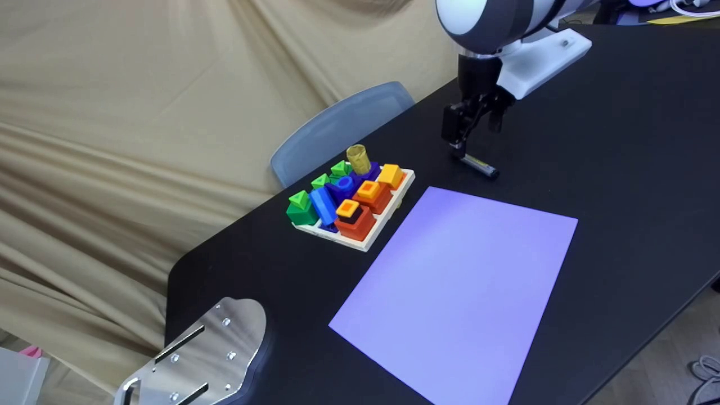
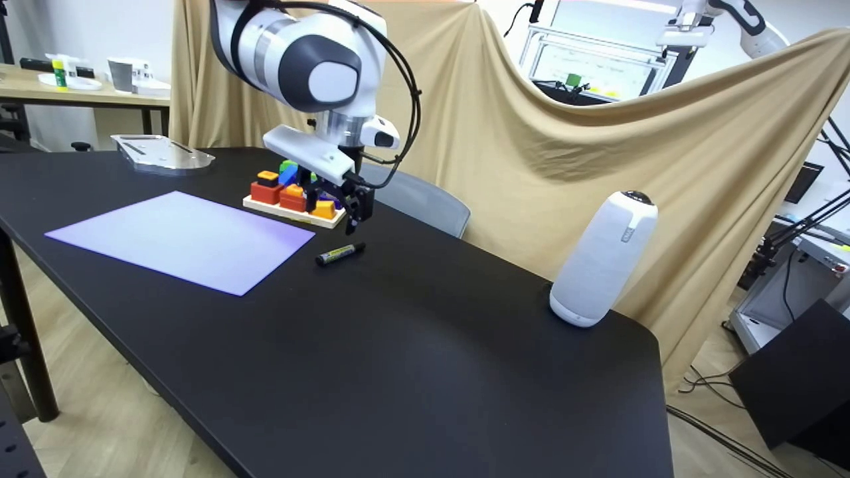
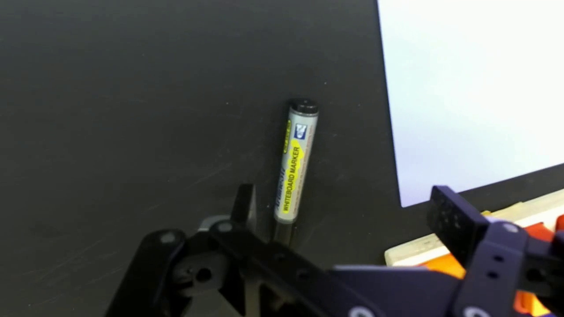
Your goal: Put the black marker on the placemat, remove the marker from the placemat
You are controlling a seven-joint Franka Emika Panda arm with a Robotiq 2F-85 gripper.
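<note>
The black marker, with a grey label and black ends, lies on the dark table beside the placemat, not touching it. It shows in both exterior views (image 1: 478, 166) (image 2: 340, 253) and in the wrist view (image 3: 296, 163). The lavender placemat (image 1: 461, 292) (image 2: 186, 242) lies flat, and its corner shows in the wrist view (image 3: 476, 88). My gripper (image 1: 477, 136) (image 2: 331, 216) is open and empty just above the table at the marker. In the wrist view the fingers (image 3: 346, 198) are wide apart. The marker's near end lies close to the left finger, partly hidden by the gripper.
A wooden tray (image 1: 387, 215) (image 2: 289, 214) of colourful blocks stands beside the placemat, near the right finger in the wrist view (image 3: 414, 252). A metal plate (image 1: 225, 349) (image 2: 166, 156) is at the table's end. A white speaker (image 2: 604, 259) stands at another edge. A grey chair (image 1: 343, 126) is behind.
</note>
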